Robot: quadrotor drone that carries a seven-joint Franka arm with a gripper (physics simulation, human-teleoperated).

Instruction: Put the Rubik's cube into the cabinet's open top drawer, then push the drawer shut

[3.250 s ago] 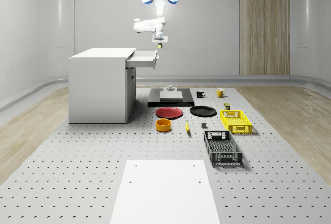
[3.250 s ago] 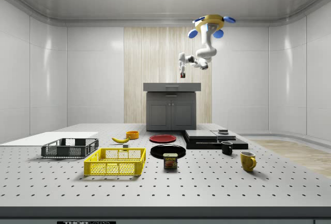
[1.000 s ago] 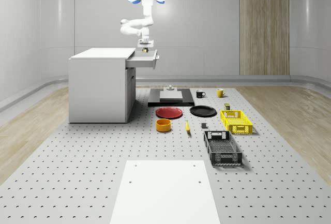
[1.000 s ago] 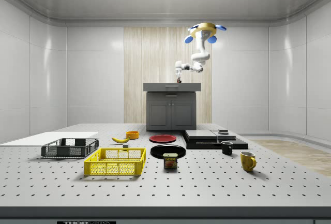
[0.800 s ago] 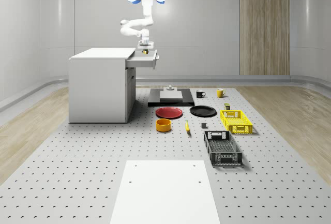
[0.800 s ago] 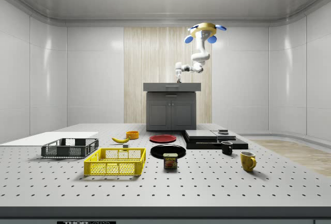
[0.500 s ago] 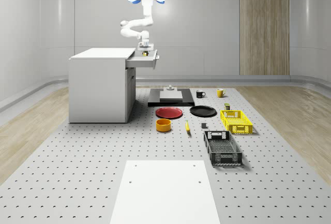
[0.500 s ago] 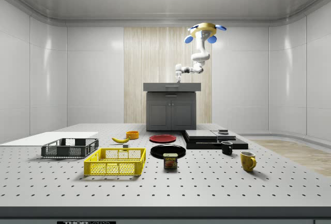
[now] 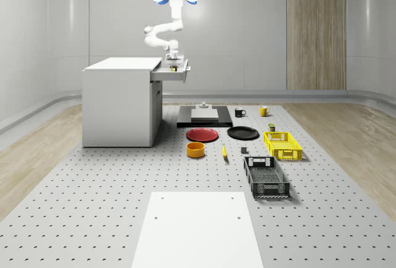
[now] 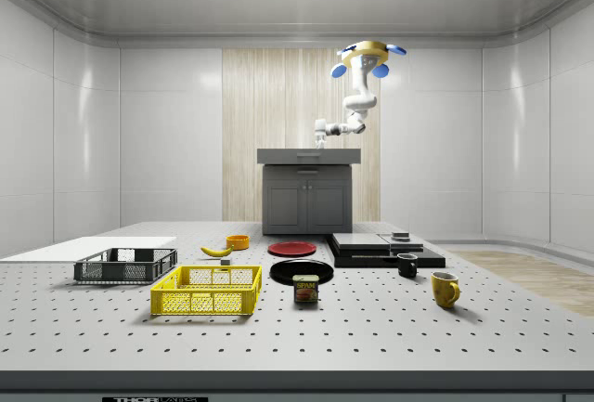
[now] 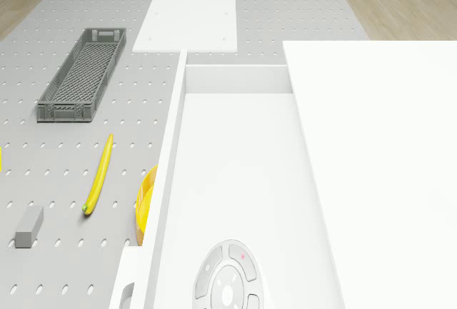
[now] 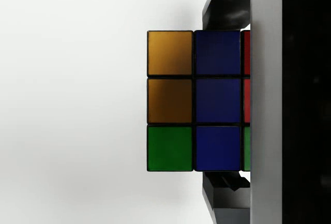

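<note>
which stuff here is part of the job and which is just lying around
Job: cube, drawer, cabinet, gripper.
Lying about: banana, grey crate, yellow crate, plates, mugs, can.

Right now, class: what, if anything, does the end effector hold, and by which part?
The cube, clamped on two opposite faces between the fingers, over the open drawer.

The Rubik's cube [image 12: 194,101] showed glossy plastic tiles in a black frame. The drawer [image 11: 235,180] and cabinet [image 9: 117,104] were smooth, matt white. The perforated table [image 9: 93,194] looked matt grey metal. The crate [image 11: 82,73] was grey plastic mesh. The wall panel [image 9: 315,30] was wood-grained.
</note>
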